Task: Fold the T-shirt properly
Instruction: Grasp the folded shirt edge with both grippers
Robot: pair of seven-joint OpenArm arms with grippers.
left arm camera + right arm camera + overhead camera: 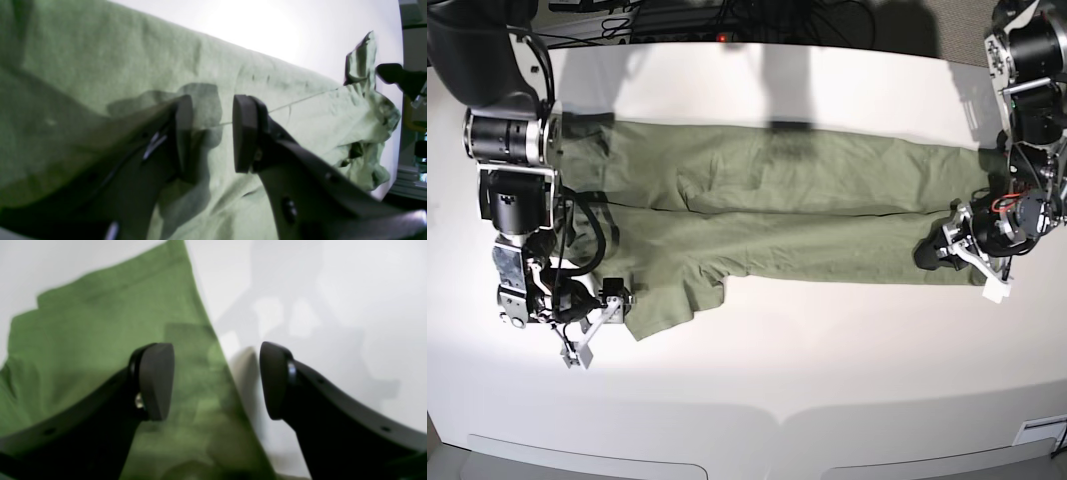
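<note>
T-shirt [807,215]: lying stretched lengthwise across white table [827,370], partly folded, wrinkled. Left gripper [212,131]: hovering over shirt end, jaws standing parted, pinching nothing. Right gripper [217,381]: jaws spreading wide, straddling shirt's edge, gripping nothing.

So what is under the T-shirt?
The T-shirt lies spread on the white table, which shows all around it. One long flap is folded over the body. Whatever is under the cloth itself is covered and cannot be seen.
</note>
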